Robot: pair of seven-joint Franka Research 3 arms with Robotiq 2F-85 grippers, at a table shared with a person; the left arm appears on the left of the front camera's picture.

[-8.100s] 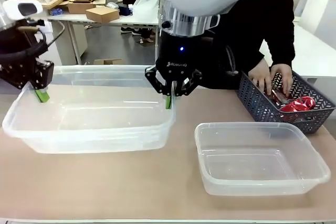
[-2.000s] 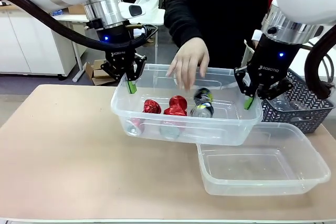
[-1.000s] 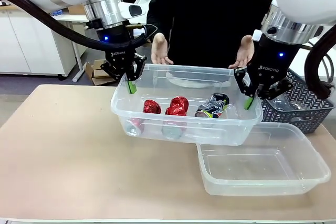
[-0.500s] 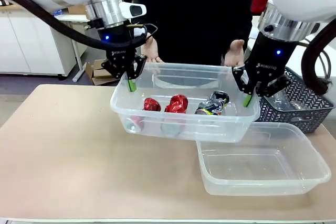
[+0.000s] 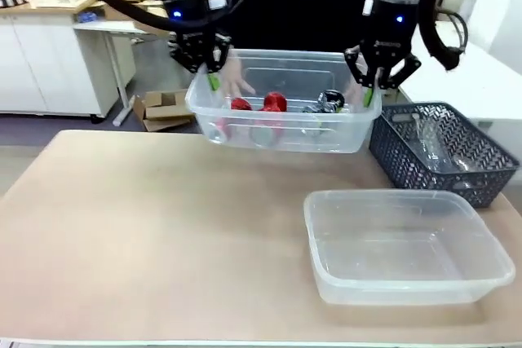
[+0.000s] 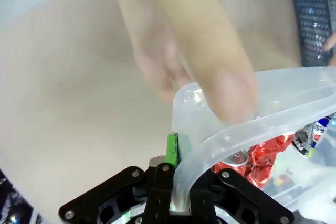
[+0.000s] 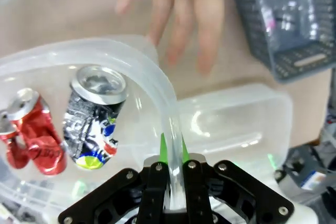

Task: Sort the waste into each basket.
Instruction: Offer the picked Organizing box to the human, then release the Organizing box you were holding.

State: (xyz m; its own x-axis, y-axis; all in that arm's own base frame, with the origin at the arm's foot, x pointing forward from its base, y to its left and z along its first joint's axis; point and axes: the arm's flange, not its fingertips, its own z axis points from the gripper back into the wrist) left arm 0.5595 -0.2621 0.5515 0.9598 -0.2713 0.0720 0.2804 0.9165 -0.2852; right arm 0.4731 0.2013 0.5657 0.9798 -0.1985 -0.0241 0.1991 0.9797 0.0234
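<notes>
While my left pincer [image 5: 214, 79] and my right pincer [image 5: 366, 94] each clamp tight on the rim at opposite ends of one clear tub [image 5: 281, 132], it hangs above the table [image 5: 147, 226] at the far side. Two crushed red cans [image 5: 275, 103] and a dark multicoloured can [image 5: 330, 99] lie inside. The other tub [image 5: 400, 195] sits on the table, nearer me. A person's hand [image 6: 184, 51] is close to the rim by my left pincer.
</notes>
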